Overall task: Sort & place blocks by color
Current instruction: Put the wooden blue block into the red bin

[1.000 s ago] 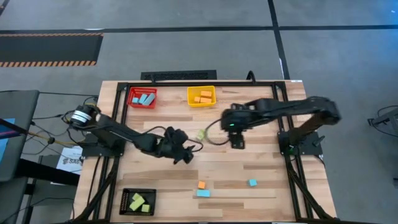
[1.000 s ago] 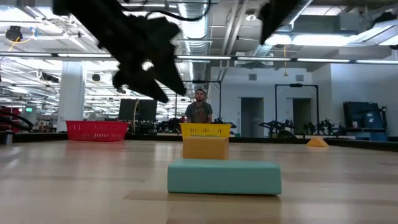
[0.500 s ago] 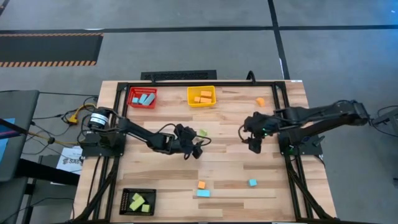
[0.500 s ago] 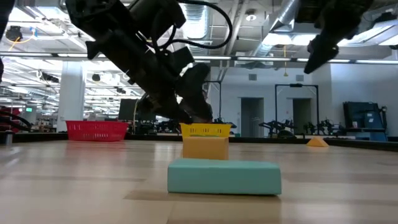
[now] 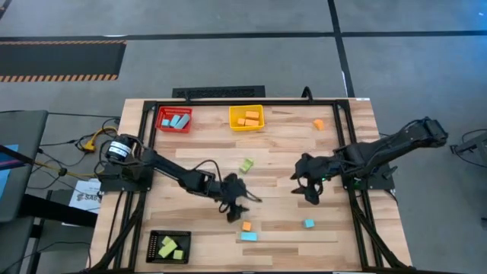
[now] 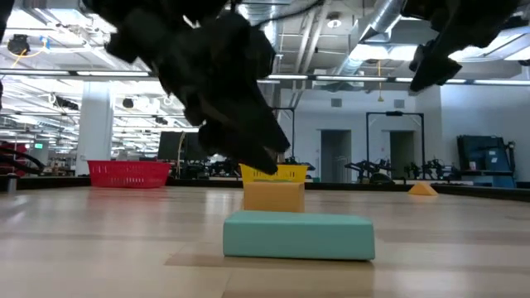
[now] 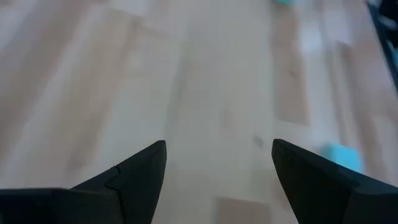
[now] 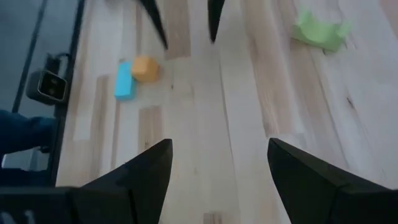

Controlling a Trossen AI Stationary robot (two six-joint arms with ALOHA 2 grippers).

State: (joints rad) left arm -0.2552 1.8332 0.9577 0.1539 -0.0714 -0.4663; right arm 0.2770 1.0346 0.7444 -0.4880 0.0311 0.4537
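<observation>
Loose blocks lie flat on the wooden table: an orange cube (image 5: 246, 226) beside a light blue bar (image 5: 249, 237), a light blue cube (image 5: 308, 223), a light green block (image 5: 246, 165) and an orange block (image 5: 318, 124). My left gripper (image 5: 236, 211) hovers open just to the far-left of the orange cube and the bar; its wrist view (image 7: 219, 144) shows bare wood between the fingers. My right gripper (image 5: 307, 194) is open and empty, right of the table's middle, above bare wood (image 8: 219, 143).
A red tray (image 5: 174, 119) with light blue blocks and a yellow tray (image 5: 246, 117) with orange blocks stand at the far edge. A black tray (image 5: 168, 245) with green blocks sits at the near-left corner. In the low view no person can be seen beyond the table.
My left gripper has moved from the table's middle toward the near edge, coming down close to the orange cube and the light blue bar. My right arm has swung from the middle toward the right edge and somewhat nearer, uncovering the far orange block. No block has moved.
</observation>
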